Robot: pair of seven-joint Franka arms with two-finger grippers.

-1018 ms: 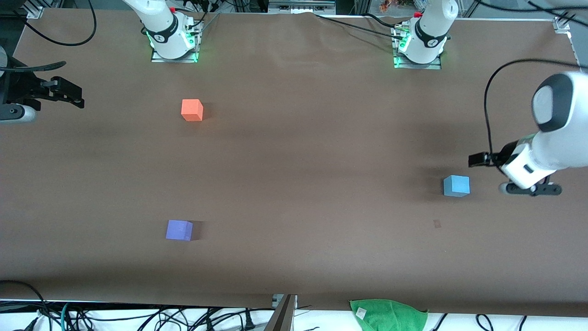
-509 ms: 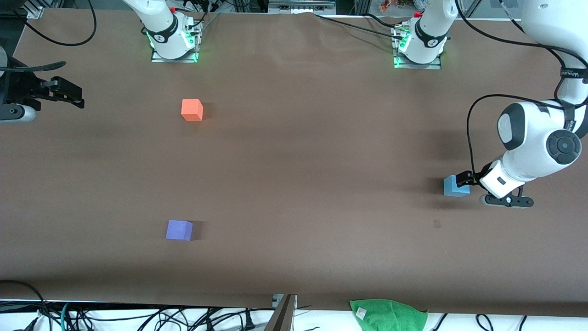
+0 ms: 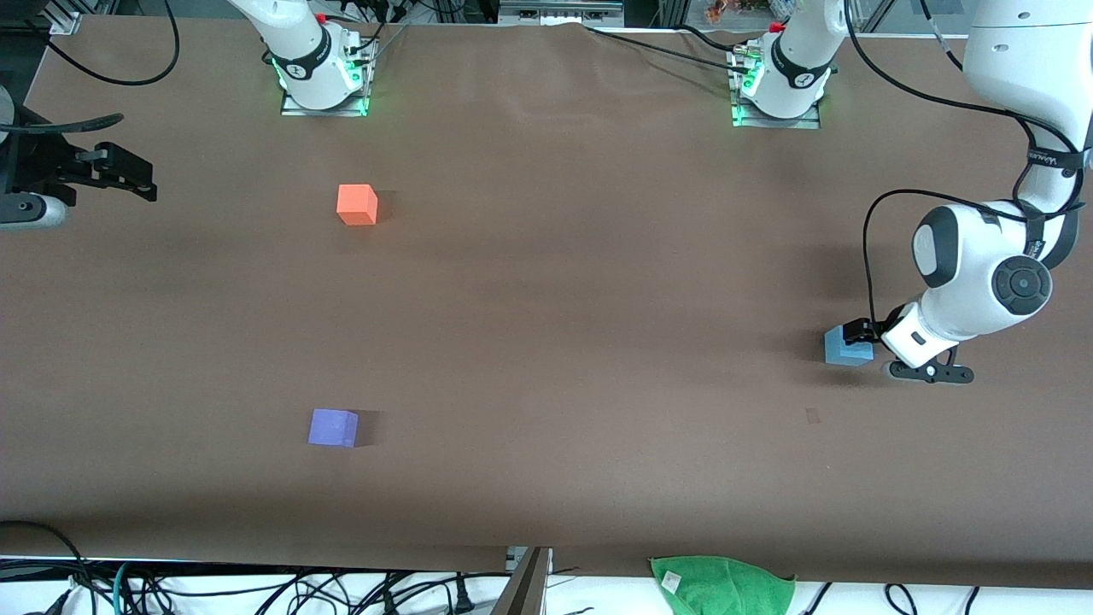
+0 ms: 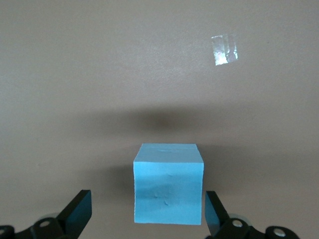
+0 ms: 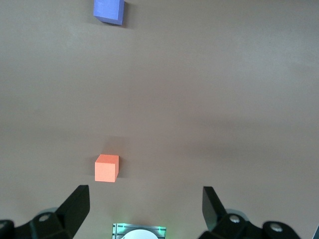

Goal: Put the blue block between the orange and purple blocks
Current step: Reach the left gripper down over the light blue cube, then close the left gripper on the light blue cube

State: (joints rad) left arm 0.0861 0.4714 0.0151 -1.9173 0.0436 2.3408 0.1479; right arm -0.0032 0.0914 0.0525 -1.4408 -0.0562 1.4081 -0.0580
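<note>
Brown paper-covered table [image 3: 555,299] spanning the whole front view, two arm bases along one edge, cables and a green cloth [image 3: 721,585] off the other.
Wide bare surface separates three cubes: one orange block [image 3: 357,205], one purple block [image 3: 332,428] nearer the camera, one blue block [image 3: 845,346] toward the left arm's end. Left gripper [image 4: 147,214] comes down towards the blue block, jaws wide, not gripping. Right gripper [image 5: 144,211] waits at the table's end, jaws spread, empty.
</note>
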